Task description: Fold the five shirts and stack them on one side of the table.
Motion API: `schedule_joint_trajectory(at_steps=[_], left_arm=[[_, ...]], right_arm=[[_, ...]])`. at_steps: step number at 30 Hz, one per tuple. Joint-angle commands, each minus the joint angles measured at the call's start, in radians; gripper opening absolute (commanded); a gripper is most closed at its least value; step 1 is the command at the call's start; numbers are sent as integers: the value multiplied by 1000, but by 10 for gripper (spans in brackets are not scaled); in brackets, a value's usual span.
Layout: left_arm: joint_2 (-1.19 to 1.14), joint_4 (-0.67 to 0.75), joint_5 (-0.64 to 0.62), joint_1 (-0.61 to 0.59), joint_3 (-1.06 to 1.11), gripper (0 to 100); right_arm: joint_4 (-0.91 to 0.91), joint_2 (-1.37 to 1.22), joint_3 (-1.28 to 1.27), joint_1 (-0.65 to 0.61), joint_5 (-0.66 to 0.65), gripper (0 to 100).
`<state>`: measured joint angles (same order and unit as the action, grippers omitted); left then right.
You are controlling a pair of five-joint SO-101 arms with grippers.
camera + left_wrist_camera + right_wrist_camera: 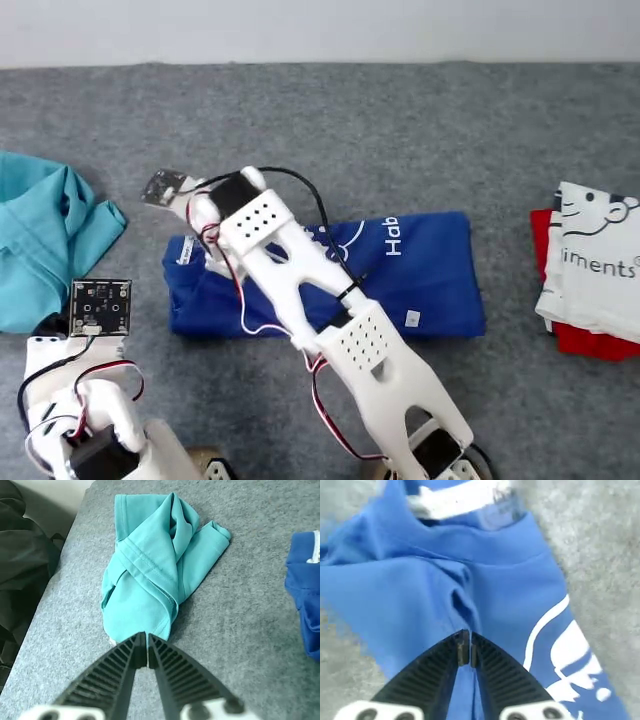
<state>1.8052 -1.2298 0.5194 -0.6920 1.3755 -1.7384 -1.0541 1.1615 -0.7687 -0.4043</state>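
Folding the blue cloth shirt looks like your step in hand. Right end effector pressed together on a pucker near the collar, right under its tips. Left end effector pressed together, crumpled teal cloth shirt just ahead. Next move likely calls for opening the right end effector.

open table behind the blue shirt; you can pass either side of it. teal shirt blocks your left edge, stacked shirts the right.
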Motion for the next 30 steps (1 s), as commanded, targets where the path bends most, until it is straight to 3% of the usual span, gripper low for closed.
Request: schedule_joint_trajectory(at_steps=[1,9,11,14,18,24,30], left_arm=[[8,3,-5,-2,-12,14],[8,3,-5,-3,-12,14],[8,3,-5,-3,-12,14],[8,3,-3,-3,-12,14],[8,3,-3,-3,-12,14],[8,3,57,-3,-10,14],[6,-2,58,-3,-4,14]], right_arm=[[-16,-36,43,38,-2,9],[-62,90,74,99,5,9],[-62,151,29,128,64,9],[-62,277,-106,194,149,9],[-62,472,-397,277,150,9],[-54,699,-704,455,155,9],[-39,722,-729,668,160,71]])
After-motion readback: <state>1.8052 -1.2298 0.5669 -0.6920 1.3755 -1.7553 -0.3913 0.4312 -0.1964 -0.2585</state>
